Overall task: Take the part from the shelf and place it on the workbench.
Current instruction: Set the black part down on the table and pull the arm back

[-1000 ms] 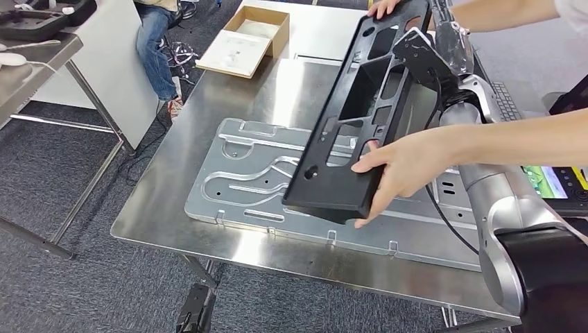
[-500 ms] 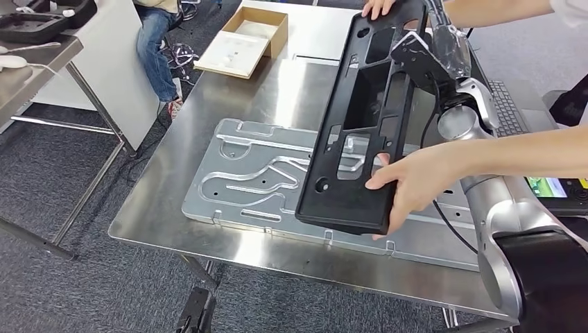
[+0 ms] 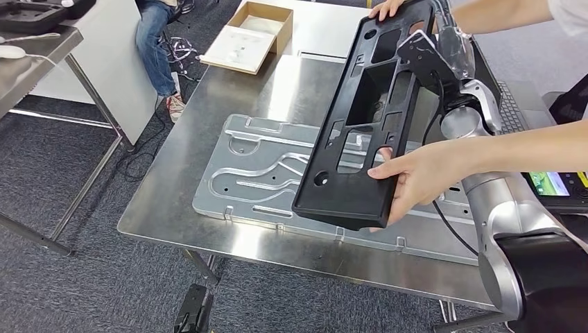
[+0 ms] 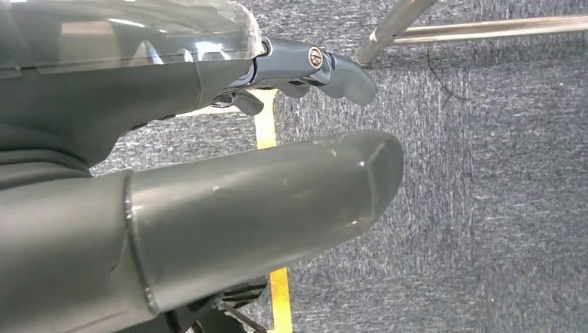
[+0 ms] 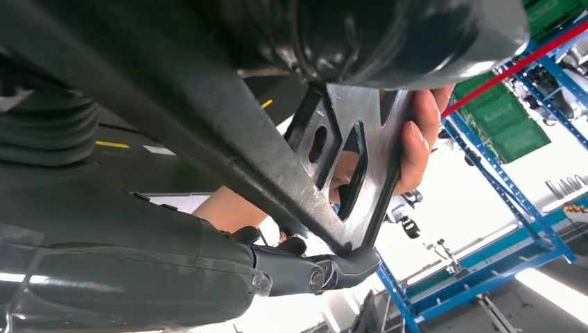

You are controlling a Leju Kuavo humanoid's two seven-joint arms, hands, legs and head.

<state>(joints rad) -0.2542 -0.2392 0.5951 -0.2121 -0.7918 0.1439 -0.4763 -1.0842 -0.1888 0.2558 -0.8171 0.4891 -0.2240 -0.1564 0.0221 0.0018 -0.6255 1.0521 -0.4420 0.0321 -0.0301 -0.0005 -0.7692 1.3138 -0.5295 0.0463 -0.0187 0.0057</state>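
The left hand hangs over grey carpet, fingers apart and holding nothing. On the steel table lies a stamped metal plate, and above it the black part is held tilted, its lower end just over the plate. A person's hand grips that lower end, the same person's other hand steadies the top, and the right hand is open around the part's upper section.
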